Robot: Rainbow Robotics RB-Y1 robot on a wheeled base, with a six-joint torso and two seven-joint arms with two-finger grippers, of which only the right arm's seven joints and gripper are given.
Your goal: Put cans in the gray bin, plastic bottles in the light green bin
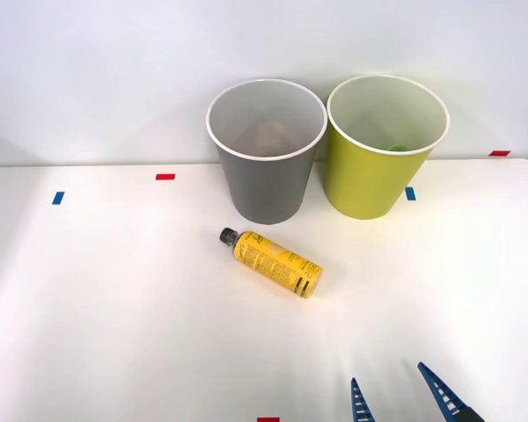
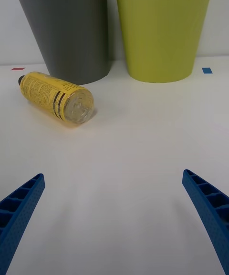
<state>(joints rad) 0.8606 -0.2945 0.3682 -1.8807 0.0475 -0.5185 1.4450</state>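
Bottle (image 1: 270, 262) lay beside the gray bin (image 1: 265, 171).
My claw (image 1: 403, 396) was spread; I feared the bottle rolling.

- Open white table (image 1: 114, 334) is seen between the right gripper (image 1: 400, 396), fingers spread wide, and the bottle (image 1: 270, 262); nothing stands in that stretch.
- The bottle is laid on its side, apart from the bins, with bare table all round it.
- Behind it the way is blocked by the gray bin (image 1: 266, 149) and the green bin (image 1: 385, 145), set just beside each other with only a narrow gap.
- Both bin mouths are left open from above.
- Flat tape marks (image 1: 165, 177) are no obstacle.
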